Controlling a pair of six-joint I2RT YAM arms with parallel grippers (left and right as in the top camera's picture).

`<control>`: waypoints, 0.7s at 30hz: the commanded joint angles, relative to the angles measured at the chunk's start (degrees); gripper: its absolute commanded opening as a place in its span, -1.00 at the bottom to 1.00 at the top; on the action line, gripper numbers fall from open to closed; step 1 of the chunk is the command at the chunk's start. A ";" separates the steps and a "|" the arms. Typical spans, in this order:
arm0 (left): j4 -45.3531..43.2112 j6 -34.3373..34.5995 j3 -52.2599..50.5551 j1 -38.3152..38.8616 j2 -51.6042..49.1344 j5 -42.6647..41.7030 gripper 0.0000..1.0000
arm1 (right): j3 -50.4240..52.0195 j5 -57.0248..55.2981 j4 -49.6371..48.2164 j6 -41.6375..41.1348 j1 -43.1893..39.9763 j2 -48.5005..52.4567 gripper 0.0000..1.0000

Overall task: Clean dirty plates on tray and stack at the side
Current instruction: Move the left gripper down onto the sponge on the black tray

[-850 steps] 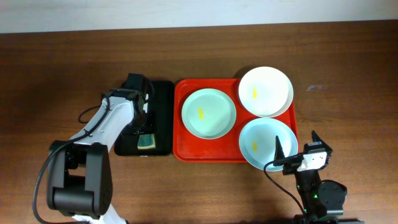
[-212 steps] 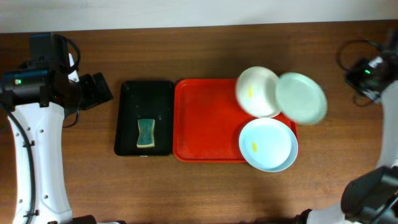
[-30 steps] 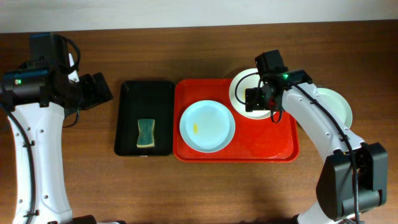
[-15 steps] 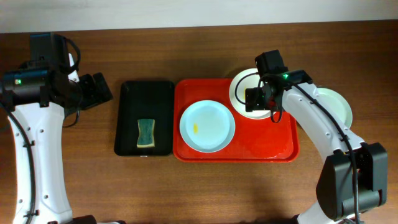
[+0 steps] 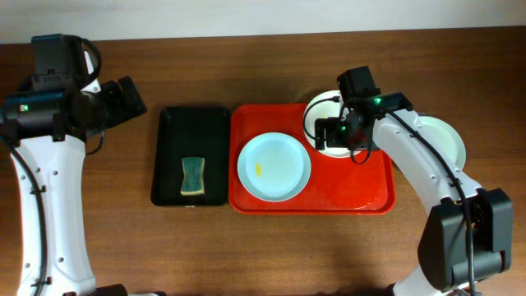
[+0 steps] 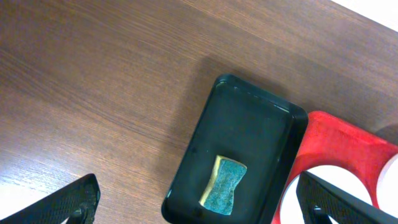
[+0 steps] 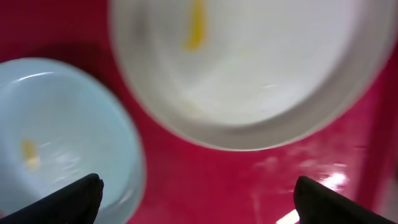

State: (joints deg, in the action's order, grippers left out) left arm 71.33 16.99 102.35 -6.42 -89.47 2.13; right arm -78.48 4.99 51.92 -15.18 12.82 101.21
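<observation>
On the red tray (image 5: 353,193) lies a pale blue plate (image 5: 274,167) with a small yellow smear, left of centre. A white plate (image 5: 329,108) sits at the tray's back right corner, with my right gripper (image 5: 327,131) open just above its near part. The right wrist view shows that white plate (image 7: 249,68), smeared yellow, the blue plate (image 7: 56,124) and bare red tray (image 7: 249,180) between the spread fingers of the right gripper (image 7: 202,199). A third, mint plate (image 5: 446,141) rests on the table right of the tray. My left gripper (image 5: 131,97) hangs open, high at the far left.
A black tray (image 5: 191,131) left of the red one holds a green and yellow sponge (image 5: 193,176). In the left wrist view the sponge (image 6: 225,185) lies in the black tray (image 6: 249,130), below the open left gripper (image 6: 202,202).
My right gripper has shifted a little left over the white plate. The left arm has turned, its gripper moving up. The plates have moved.
</observation>
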 commanded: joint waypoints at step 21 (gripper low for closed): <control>1.44 0.00 -19.78 11.13 0.31 -0.61 0.67 | 7.82 3.10 -6.12 -4.39 7.74 -0.24 -0.17</control>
State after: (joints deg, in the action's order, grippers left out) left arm 74.26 17.12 86.54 3.16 -89.47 -0.91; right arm -72.01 12.78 46.26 -16.38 20.32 101.21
